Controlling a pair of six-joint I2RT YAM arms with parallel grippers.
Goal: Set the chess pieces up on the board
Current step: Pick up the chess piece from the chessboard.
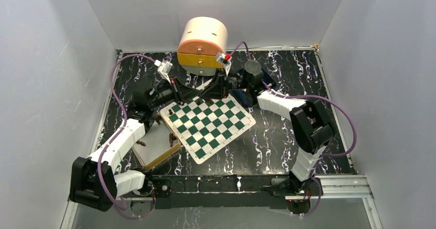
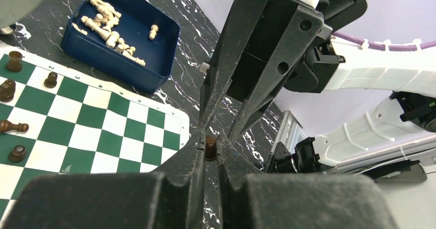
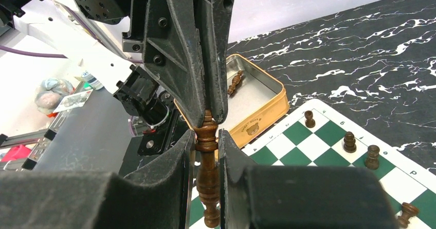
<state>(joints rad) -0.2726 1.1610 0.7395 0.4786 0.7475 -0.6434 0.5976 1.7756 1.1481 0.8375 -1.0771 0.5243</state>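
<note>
The right gripper is clamping its jaws on the stem of a dark piece, holding it upright. The left gripper, reaching in from the opposite side, is pinching its jaws together on the same piece's top knob. Both are gripping one piece at once, nose to nose, above the far edge of the board. The piece is looking light, stiff and smoothly turned, so it is probably slippery and apt to swivel between flat pads. The narrow waist under the collar seems the surest place to grip, since the base must stay free for standing it down. A few dark pieces are standing on the board's far squares, and one is lying on its side. To the left, touching the board's edge, a tan tin is holding more dark pieces. Beyond the board's far corner, a blue box is holding the pale pieces on the black marbled table.
</note>
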